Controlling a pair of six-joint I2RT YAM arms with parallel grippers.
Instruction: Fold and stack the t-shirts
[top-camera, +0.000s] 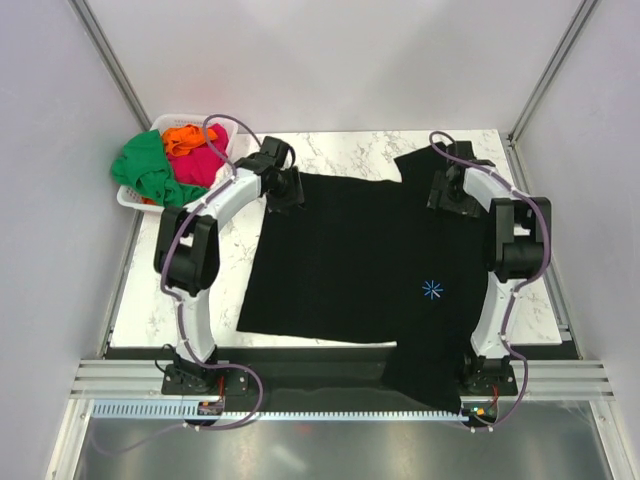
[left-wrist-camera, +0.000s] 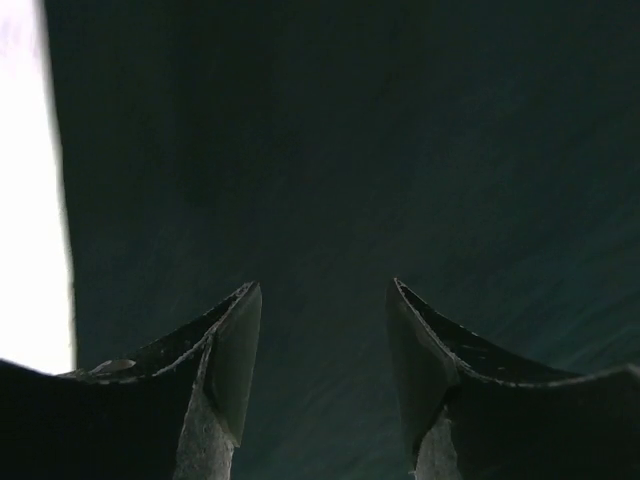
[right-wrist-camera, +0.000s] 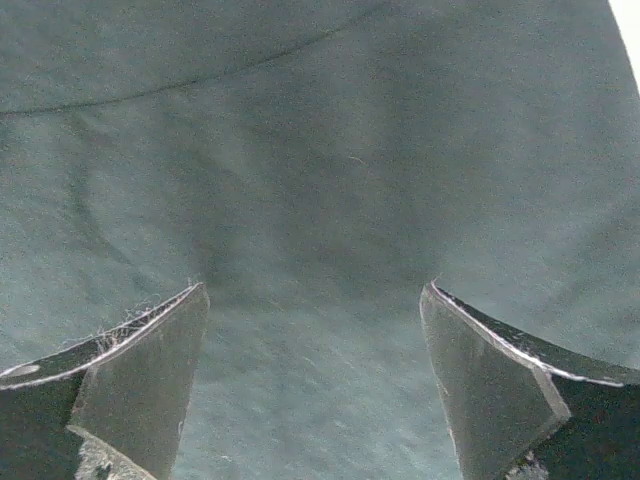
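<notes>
Black t-shirt (top-camera: 350, 260) lies spread flat, bearing a small blue starburst logo (top-camera: 432, 290)

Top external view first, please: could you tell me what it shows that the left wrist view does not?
Only top external: the white basket holding a green t-shirt, an orange t-shirt and a pink-red t-shirt, the right gripper, and a blue mark on the black t-shirt. Only left wrist: the left gripper, its fingers close up, apart, nothing between them. Both: the black t-shirt on the table.
</notes>
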